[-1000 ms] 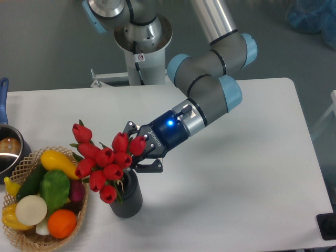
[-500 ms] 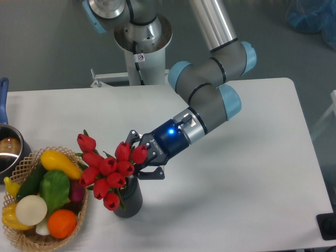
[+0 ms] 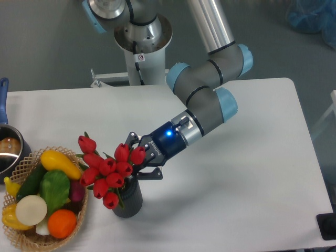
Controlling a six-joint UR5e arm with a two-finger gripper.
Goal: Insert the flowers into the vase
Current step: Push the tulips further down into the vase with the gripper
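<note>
The flowers [image 3: 107, 170] are a bunch of red tulip buds with green stems, and they lean left over the vase [image 3: 131, 202]. The vase is a short dark grey ribbed cylinder standing at the table's front, left of centre. The stems go down into its mouth. My gripper [image 3: 135, 156] reaches in from the right, just above the vase's mouth. Its fingers close around the bunch below the buds, and the buds hide its fingertips.
A wicker basket [image 3: 79, 220] of fruit and vegetables stands right next to the vase on its left. A metal pot [image 3: 8, 152] with a blue handle is at the left edge. The arm's base [image 3: 142, 37] stands behind the table.
My gripper has come down with the flowers. The bunch now sits lower, with its stems deeper in the vase.
</note>
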